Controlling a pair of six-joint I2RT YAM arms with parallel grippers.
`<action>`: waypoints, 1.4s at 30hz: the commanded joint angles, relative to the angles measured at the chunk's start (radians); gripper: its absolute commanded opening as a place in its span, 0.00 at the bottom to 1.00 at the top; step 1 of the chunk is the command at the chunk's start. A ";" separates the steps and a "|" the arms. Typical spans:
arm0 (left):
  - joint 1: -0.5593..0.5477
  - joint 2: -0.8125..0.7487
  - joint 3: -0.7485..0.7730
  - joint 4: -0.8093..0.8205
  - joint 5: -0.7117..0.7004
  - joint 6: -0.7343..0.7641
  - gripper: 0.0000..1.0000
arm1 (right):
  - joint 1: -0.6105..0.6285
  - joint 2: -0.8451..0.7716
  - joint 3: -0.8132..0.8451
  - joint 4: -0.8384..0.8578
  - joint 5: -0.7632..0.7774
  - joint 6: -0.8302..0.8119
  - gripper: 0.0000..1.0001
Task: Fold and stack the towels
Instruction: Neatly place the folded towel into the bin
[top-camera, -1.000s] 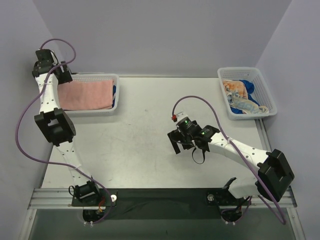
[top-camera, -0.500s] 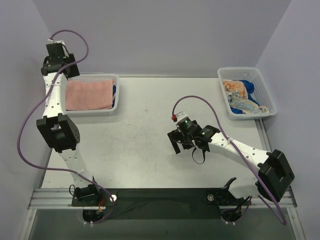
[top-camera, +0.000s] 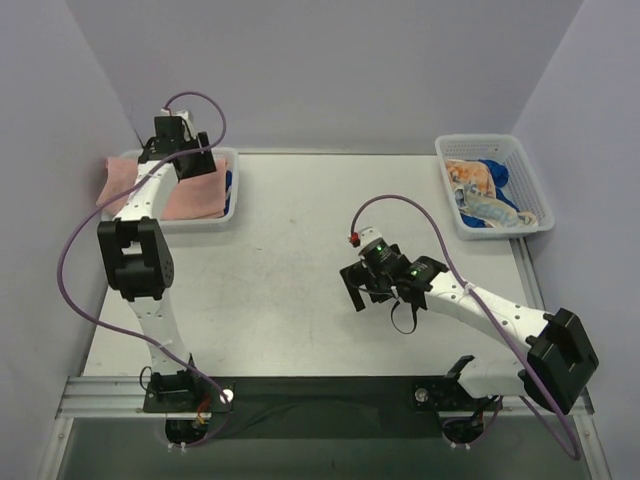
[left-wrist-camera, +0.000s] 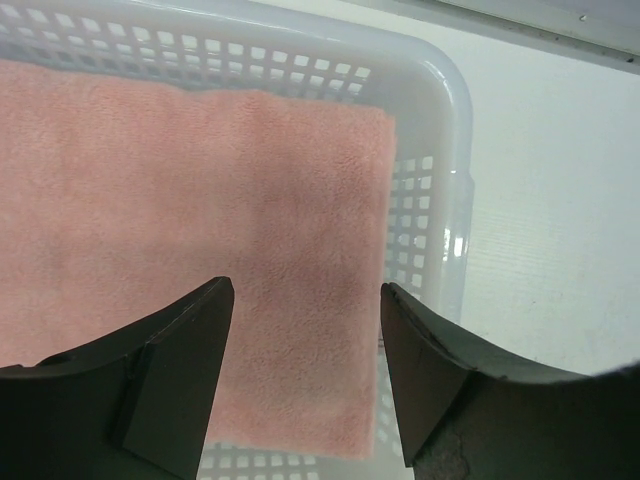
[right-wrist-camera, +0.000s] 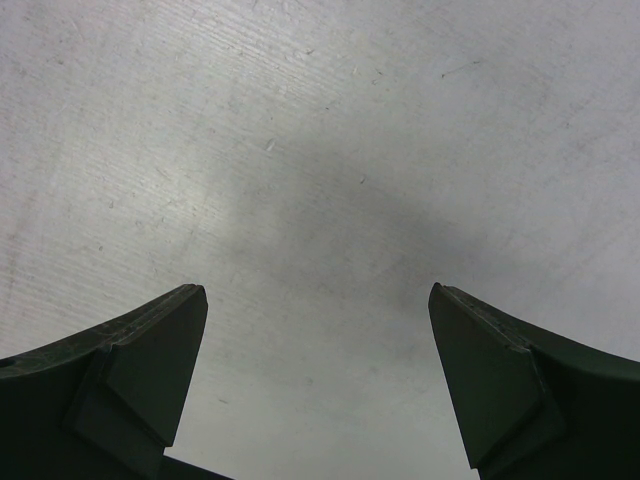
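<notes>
pink towel (left-wrist-camera: 180, 200) in basket (left-wrist-camera: 440, 130), seemingly just under the spread left end effector (left-wrist-camera: 305, 290)

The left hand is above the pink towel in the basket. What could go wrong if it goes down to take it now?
1. The left hand hangs open over the pink towel, near the edge beside the basket wall. One finger could catch the mesh and drag the basket.
2. A blue towel shows beside the pink one in the same basket. A deep pinch might lift both.
</notes>
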 joint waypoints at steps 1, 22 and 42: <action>-0.040 -0.002 -0.044 0.187 -0.003 -0.050 0.71 | -0.005 -0.028 -0.016 -0.021 0.027 0.018 1.00; -0.172 0.088 -0.061 0.256 -0.388 0.096 0.59 | -0.008 -0.065 -0.055 -0.017 0.045 0.038 1.00; -0.160 0.055 -0.100 0.268 -0.357 0.093 0.55 | -0.007 -0.071 -0.067 -0.003 0.048 0.041 1.00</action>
